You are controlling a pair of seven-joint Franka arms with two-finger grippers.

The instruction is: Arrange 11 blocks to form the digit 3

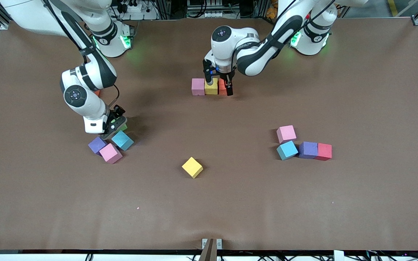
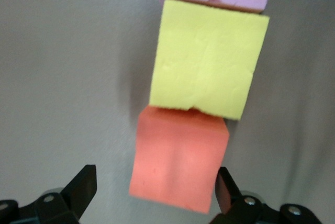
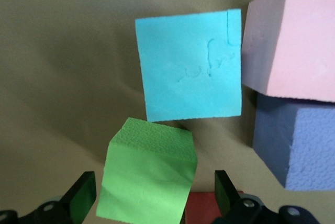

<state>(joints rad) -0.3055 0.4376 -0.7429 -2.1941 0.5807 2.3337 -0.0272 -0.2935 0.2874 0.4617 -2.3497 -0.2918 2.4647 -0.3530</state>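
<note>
The digit 3 shows only as one row of touching blocks: pink [image 1: 197, 87], yellow [image 1: 211, 88] and orange [image 1: 222, 87], in the table's middle toward the robots. My left gripper [image 1: 219, 87] is low over the orange block [image 2: 180, 158], open, with a finger on each side of it. My right gripper [image 1: 116, 127] is open astride a tilted green block [image 3: 149, 179], toward the right arm's end. Blue [image 3: 188, 67], pink [image 3: 290, 41] and purple [image 3: 296, 145] blocks lie close beside the green one. A bit of red [image 3: 201, 208] shows under the green block's edge.
A lone yellow block [image 1: 192, 167] lies mid-table, nearer the front camera. Toward the left arm's end sit pink [image 1: 286, 133], blue [image 1: 287, 150], purple [image 1: 308, 149] and red [image 1: 324, 151] blocks in a cluster. An orange patch [image 1: 97, 92] peeks out by the right arm.
</note>
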